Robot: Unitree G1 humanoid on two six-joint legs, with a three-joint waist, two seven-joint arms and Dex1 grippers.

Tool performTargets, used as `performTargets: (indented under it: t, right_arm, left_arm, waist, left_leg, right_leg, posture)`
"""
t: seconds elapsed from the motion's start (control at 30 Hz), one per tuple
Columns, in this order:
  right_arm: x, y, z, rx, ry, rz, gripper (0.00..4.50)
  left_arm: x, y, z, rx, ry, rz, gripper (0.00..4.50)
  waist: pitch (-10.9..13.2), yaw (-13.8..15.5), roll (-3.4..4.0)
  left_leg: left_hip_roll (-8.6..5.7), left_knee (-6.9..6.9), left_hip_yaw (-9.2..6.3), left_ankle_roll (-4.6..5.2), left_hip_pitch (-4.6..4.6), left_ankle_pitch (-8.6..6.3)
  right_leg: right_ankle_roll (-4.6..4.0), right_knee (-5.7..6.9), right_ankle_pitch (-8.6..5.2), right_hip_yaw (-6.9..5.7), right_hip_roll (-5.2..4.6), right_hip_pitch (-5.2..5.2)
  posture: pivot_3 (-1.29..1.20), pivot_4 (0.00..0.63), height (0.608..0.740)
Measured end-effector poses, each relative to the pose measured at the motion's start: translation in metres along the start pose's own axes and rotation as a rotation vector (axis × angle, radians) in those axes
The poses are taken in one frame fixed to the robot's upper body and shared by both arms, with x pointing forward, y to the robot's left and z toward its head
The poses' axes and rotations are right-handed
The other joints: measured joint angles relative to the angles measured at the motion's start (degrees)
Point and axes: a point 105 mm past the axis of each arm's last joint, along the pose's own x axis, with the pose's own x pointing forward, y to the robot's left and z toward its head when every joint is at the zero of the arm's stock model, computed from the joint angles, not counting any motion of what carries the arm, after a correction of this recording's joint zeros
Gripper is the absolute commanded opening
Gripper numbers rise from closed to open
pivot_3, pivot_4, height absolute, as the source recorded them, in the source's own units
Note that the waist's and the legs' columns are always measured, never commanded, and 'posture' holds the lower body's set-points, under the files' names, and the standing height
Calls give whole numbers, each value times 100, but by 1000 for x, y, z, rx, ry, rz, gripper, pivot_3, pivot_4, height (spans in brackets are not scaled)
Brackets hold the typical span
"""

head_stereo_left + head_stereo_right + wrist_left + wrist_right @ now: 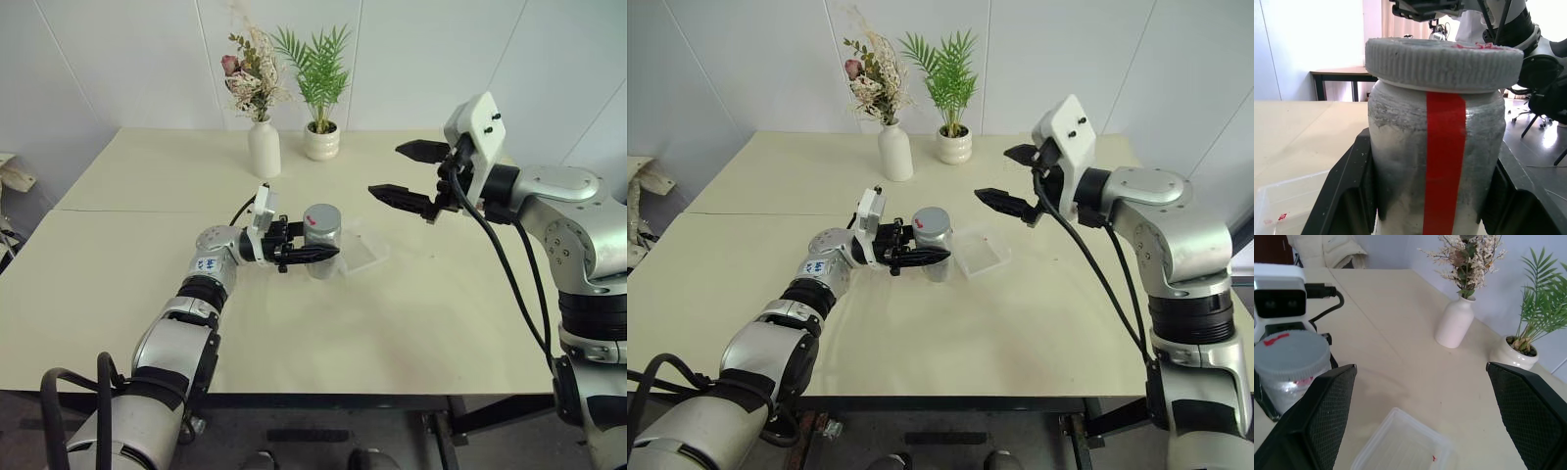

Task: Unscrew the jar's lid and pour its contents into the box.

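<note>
Here the left gripper (306,253) is clamped on the jar (321,245) near the middle of the table (147,255), its grey lid (322,216) screwed on. The clear box (980,252) lies just right of the jar. The right gripper (409,174) hangs above and to the right, fingers wide apart, holding nothing.

You see silver-grey arms with black joint bands, black cables looping alongside, white wrist cameras, and black two-fingered grippers (312,254).
</note>
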Motion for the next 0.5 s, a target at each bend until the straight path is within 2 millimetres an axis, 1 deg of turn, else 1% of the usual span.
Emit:
performTargets:
  t: [0.1, 0.3, 0.5]
  right_arm:
    - [11, 8, 5, 30, -30, 4, 4437]
    - [22, 26, 12, 73, -76, 53, 4437]
    - [30, 39, 10, 107, -85, 102, 4437]
  left_arm:
    - [5, 0, 2, 6, 1, -13, 2178]
    - [8, 0, 1, 1, -4, -15, 2178]
    - [10, 1, 2, 0, -8, -18, 2178]
  waist:
    - [0, 2, 0]
    - [0, -2, 1]
    - [0, -1, 0]
  left_leg:
    - [0, 0, 0, 0, 0, 0]
    - [0, -1, 4, 2, -1, -1]
    - [0, 1, 8, 3, -1, -2]
  right_leg:
    - [0, 1, 0, 1, 0, -2]
    - [0, 2, 0, 4, 0, -4]
    - [1, 9, 0, 10, 0, -9]
  posture:
    - [0, 150, 740]
    - [0, 150, 740]
    - [0, 150, 740]
